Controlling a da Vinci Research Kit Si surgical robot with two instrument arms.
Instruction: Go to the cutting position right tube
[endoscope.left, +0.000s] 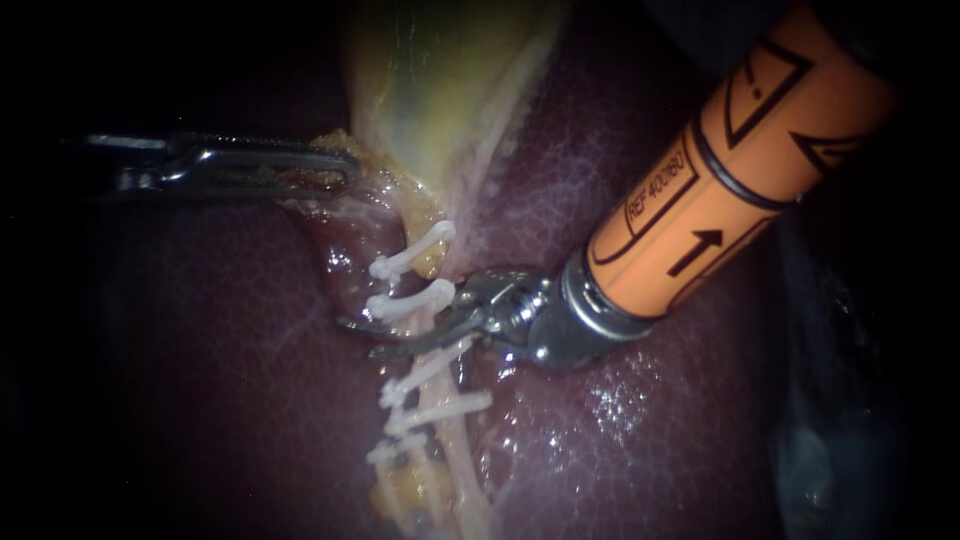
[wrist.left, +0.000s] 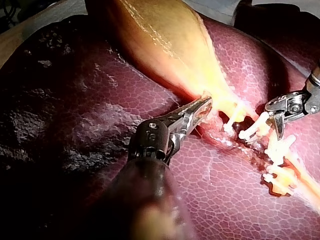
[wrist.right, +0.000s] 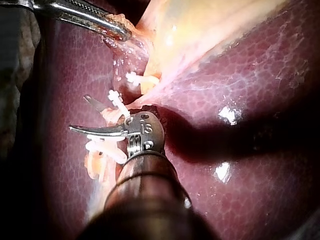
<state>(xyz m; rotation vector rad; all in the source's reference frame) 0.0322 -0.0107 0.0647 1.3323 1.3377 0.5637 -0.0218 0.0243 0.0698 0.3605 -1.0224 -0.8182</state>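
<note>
Tube (endoscope.left: 430, 262), between two clips (endoscope.left: 408, 302), inside the parted jaws of the right instrument's end effector (endoscope.left: 362, 338).

Found left instrument (wrist.left: 204, 104) over the liver (wrist.left: 225, 190), jaws closed on the narrow end of the gallbladder (wrist.left: 165, 40). Noted right instrument (wrist.left: 277, 127) ahead and to one side, tip set among white clips (wrist.left: 252, 131). Logged more clips beyond that tip, crossing a pale tube (wrist.left: 306, 176). Recorded liver as wet and mottled.
</note>
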